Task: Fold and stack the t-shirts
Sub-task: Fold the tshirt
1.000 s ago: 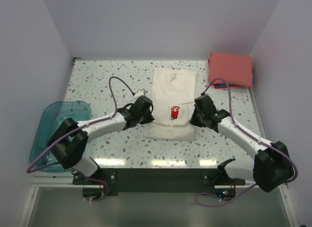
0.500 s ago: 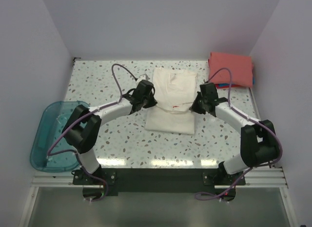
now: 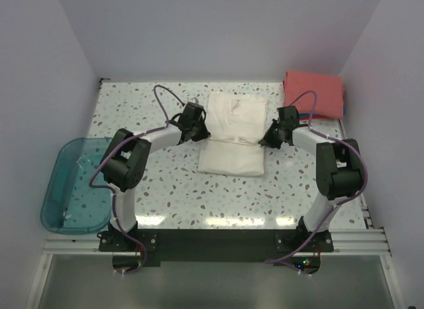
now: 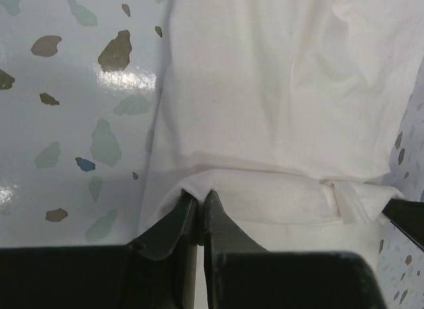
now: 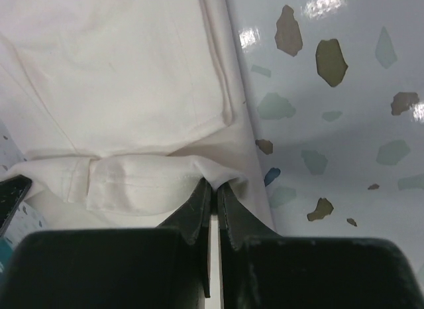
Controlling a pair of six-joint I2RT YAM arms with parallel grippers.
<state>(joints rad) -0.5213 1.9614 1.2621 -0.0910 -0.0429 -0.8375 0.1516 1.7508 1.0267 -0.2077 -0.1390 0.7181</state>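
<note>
The cream-white t-shirt (image 3: pixel 233 131) lies in the middle of the table, its near part folded up over its far part; the chest print is hidden. My left gripper (image 3: pixel 200 132) is shut on the shirt's left folded edge (image 4: pixel 199 186). My right gripper (image 3: pixel 266 138) is shut on the right folded edge (image 5: pixel 215 176). Both hold the fold low over the cloth. The folded coral-red t-shirt (image 3: pixel 314 93) lies at the far right corner, with a blue edge (image 3: pixel 306 115) showing beneath it.
A translucent teal tub (image 3: pixel 76 184) stands at the table's left edge. White walls close in the table at the back and both sides. Purple cables loop above both arms.
Both grippers have carried the shirt's near edge away from me over the far part. The red print is now covered and the shirt looks shorter.
</note>
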